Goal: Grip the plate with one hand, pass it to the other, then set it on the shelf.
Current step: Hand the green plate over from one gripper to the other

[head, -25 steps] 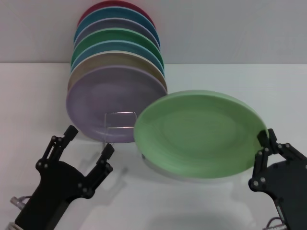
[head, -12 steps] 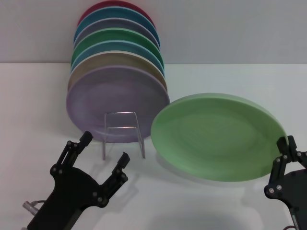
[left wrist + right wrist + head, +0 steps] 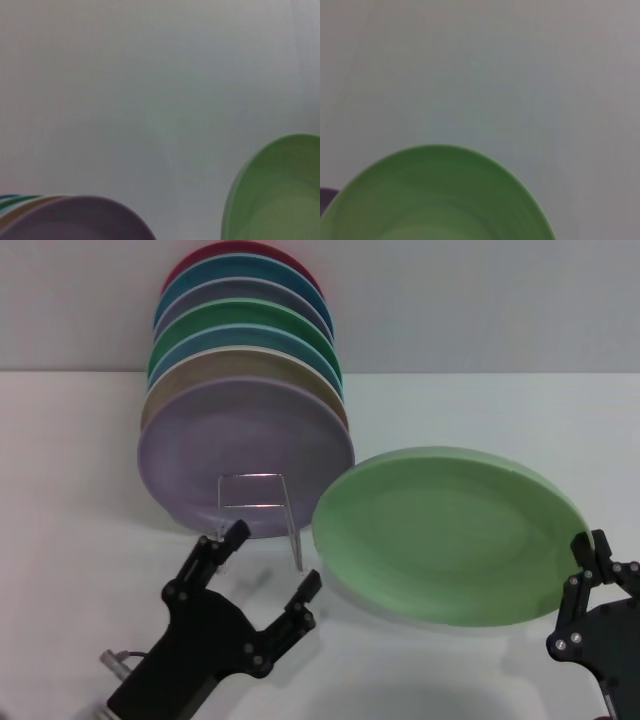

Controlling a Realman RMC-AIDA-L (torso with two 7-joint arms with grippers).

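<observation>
The light-green plate hung above the white desk, tilted so its face turned up and toward the robot, with a soft shadow on the surface beneath it. The right pincer had it by the rim at the edge nearest the robot's right side, its black fingers closed on the plate there. The plate's far edge reached in close to the shelf, the small silver wire rack whose rectangular loop stood in front of the stack; from where I stood the two looked just beside each other and not touching.

The left pincer was low on the desk side, just in front of the rack, its two fingers spread wide apart with nothing between them. One fingertip sat near the foot of the wire loop, the other pointed toward the plate's near-left edge, apart from it.

On the rack leaned a row of upright plates: a lilac plate at the front, then a tan one, blue ones, a darker green plate, and a red one at the very back against the pale wall.

From the left wrist, the green plate's edge showed to one side and the lilac plate's rim to the other. The right wrist saw the green plate's face only in the lower part of its view.
</observation>
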